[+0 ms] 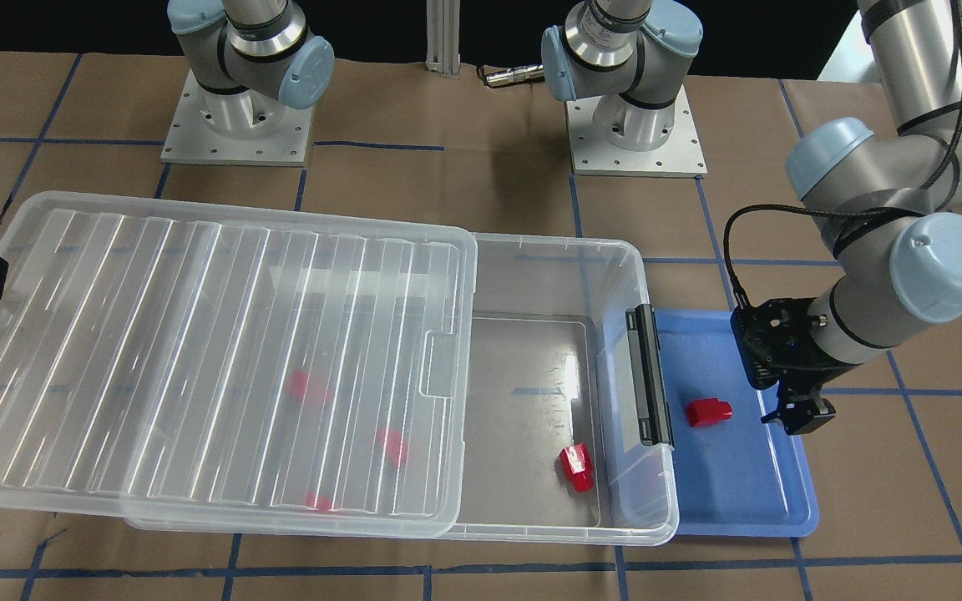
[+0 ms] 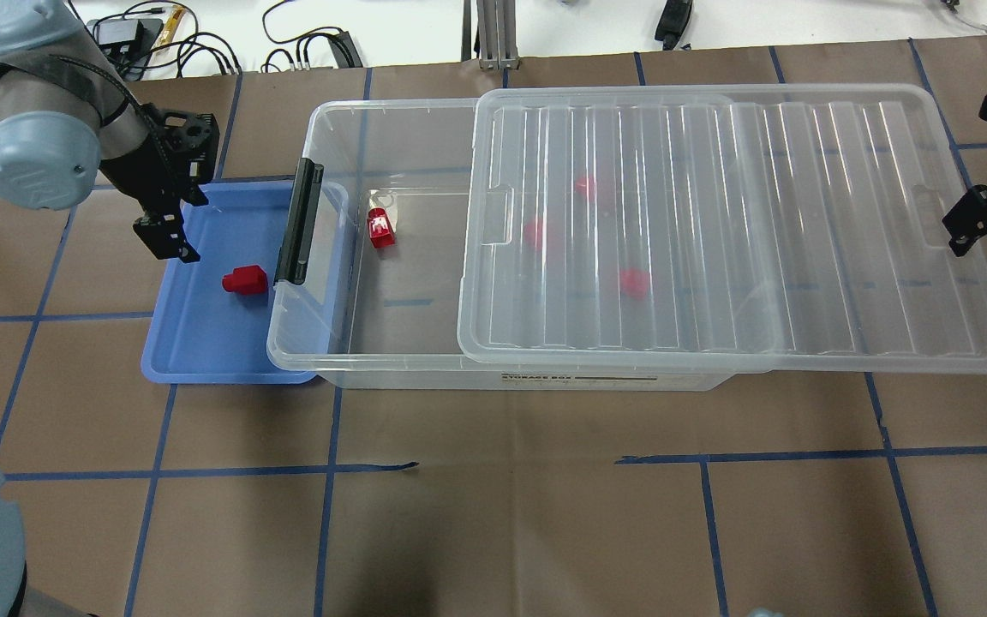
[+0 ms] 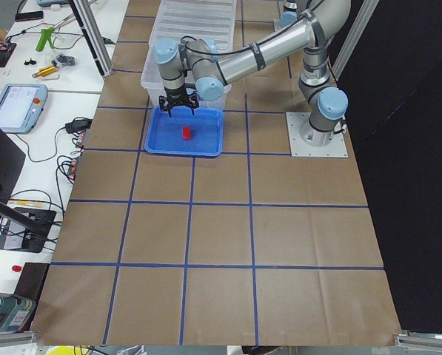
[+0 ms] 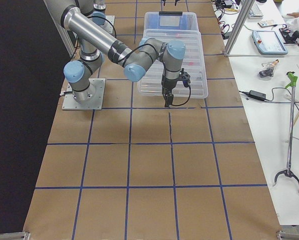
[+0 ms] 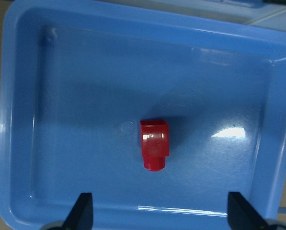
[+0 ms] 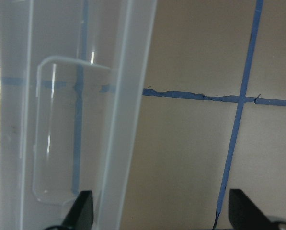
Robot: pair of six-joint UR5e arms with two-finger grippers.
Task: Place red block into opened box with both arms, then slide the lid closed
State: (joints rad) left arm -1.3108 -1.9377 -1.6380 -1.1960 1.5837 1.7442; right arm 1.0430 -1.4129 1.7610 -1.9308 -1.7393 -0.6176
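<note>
Spread wide at the bottom edge of the left wrist view, our left gripper (image 5: 161,212) hangs open and empty over the blue tray (image 5: 75,72). The red block (image 5: 154,143) lies mid-frame just above the gap, its stub pointing down the frame.

We judge the step in hand to be the pick. We need to drop straight down, straddle the block, close, then carry it over the black latch bar (image 2: 303,221) into the uncovered left part of the box (image 2: 391,104).

Our right gripper (image 6: 161,211) is likewise open and holds nothing, moving at the right short edge of the lid (image 2: 716,223).

We count five red blocks: one in the tray, a second block (image 2: 381,228) on the bare box floor, and three blurred blocks (image 2: 535,232) under the lid. We also count one box, one lid, one tray and two arms.
</note>
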